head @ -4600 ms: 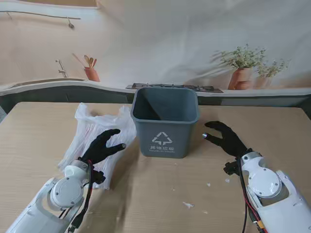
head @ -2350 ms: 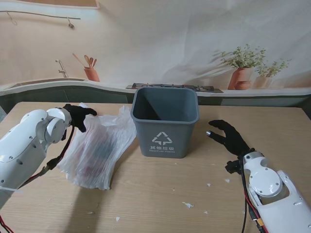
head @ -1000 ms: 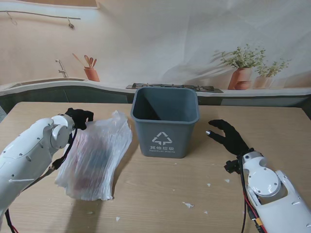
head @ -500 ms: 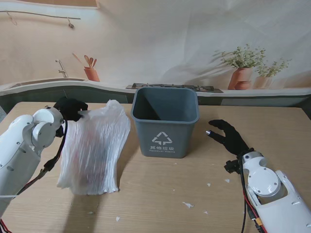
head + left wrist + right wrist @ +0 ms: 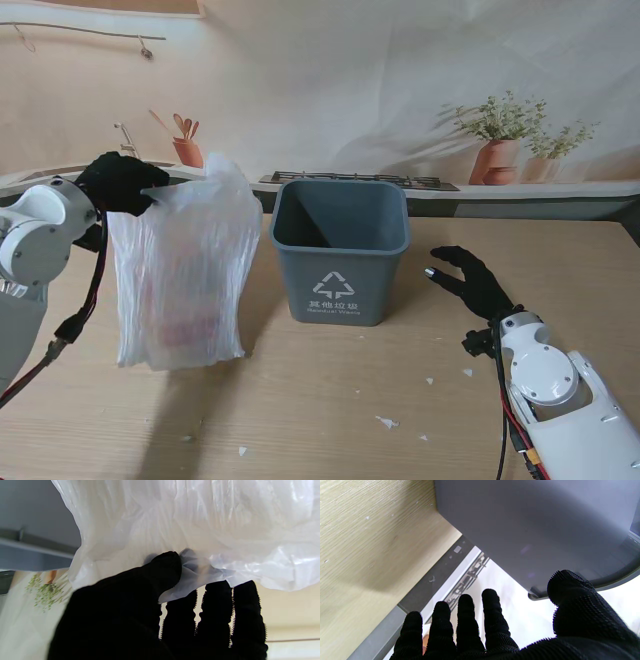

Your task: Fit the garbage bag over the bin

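A grey bin [image 5: 340, 250] stands upright and open-topped in the middle of the table; its side wall [image 5: 532, 525] fills the right wrist view. A white translucent garbage bag [image 5: 180, 270] hangs left of the bin, pinched at its top edge by my left hand [image 5: 122, 182], raised above the table. The left wrist view shows thumb and fingers [image 5: 165, 567] closed on the bag's film [image 5: 200, 517]. The bag's bottom end is about level with the table. My right hand [image 5: 470, 282] is held open above the table right of the bin, fingers [image 5: 465, 615] spread, not touching it.
Small white scraps [image 5: 387, 422] lie on the wooden table [image 5: 330, 400] nearer to me. A printed kitchen backdrop [image 5: 320, 90] stands behind the table's far edge.
My left hand took hold of the bag where it lay flat on the table and lifted it up, so it now hangs vertically. The right hand has barely moved.
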{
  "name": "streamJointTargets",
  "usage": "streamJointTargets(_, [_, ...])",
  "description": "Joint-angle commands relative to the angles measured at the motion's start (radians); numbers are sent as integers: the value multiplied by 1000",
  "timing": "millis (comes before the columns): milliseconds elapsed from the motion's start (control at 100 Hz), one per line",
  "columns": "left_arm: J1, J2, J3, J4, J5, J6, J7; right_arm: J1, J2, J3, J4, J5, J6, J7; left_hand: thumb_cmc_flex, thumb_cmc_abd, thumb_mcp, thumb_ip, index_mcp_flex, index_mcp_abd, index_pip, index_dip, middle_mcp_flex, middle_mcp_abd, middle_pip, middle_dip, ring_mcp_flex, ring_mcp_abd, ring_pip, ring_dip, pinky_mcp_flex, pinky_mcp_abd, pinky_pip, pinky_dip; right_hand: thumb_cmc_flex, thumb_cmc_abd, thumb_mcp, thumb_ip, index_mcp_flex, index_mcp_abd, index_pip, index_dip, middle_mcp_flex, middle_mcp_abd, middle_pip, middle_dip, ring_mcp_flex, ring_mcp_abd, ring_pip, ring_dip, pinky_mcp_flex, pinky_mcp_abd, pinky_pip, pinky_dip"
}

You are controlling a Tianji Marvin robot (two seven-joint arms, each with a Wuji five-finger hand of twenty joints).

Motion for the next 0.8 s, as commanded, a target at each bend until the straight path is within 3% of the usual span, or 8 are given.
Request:
streamJointTargets(0, [-41, 5, -8, -44, -1, -20, -11, -7, -8, -1, -6, 3, 5, 13, 17, -14, 85, 72, 25, 2, 90, 58, 64, -56, 108, 55, 23, 14, 31, 31, 11, 33, 52, 19, 16, 38, -30, 31, 3, -33, -2, 9, -26, -26, 23, 6, 0, 0, 12, 9, 1, -3, 16, 18])
streamJointTargets(160, [-89, 10, -18, -93, 9, -72, -41, -7, -8, 0, -5, 5, 3, 13, 3, -13, 102, 83, 18, -9, 103, 96, 62, -69, 126, 73, 34, 2, 36, 50, 24, 33, 54, 20, 17, 38, -32, 31, 3, -33, -2, 9, -26, -26, 22, 5, 0, -1, 12, 9, -1, -3, 16, 18])
streamJointTargets(330, [-117, 10, -43, -135, 30, -104, -30, -8, -9, 6, -3, 9, -4, 9, 6, -15, 97, 82, 16, -7, 96, 98, 60, -64, 120, 71, 32, 6, 28, 53, 24, 33, 54, 20, 18, 38, -34, 31, 3, -33, -1, 9, -25, -26, 23, 5, 1, 1, 12, 9, 1, -2, 16, 18])
streamJointTargets(580, [-134, -8, -41, -179, -10, -62, 56, -8, -9, 3, -6, 11, 1, 10, 18, -23, 81, 59, 19, 3, 67, 40, 63, -61, 66, 26, 32, 9, -10, 29, 28, 34, 51, 20, 19, 41, -35, 31, 6, -30, -1, 9, -26, -26, 25, 6, 0, -1, 12, 9, 1, -2, 16, 18])
streamJointTargets(700, [-149, -20, -23, -175, -27, -46, 121, -8, -9, -1, -9, 10, 4, 12, 8, -53, 103, 41, 9, 23, 68, -17, 61, -51, 30, 2, 25, 14, -34, 11, 34, 38, 40, 13, 19, 40, -36, 32, 7, -29, -2, 9, -26, -26, 25, 6, 0, -1, 12, 9, 1, -2, 16, 18])
streamJointTargets(790, [-163, -28, -9, -175, -25, -54, 167, -8, -8, -3, -9, 9, 6, 13, -8, -75, 128, 43, 1, 35, 77, -41, 58, -46, 20, -5, 21, 15, -38, 3, 32, 41, 30, 8, 20, 41, -37, 32, 8, -28, -3, 9, -26, -26, 25, 6, 0, -1, 12, 9, 1, -2, 16, 18])
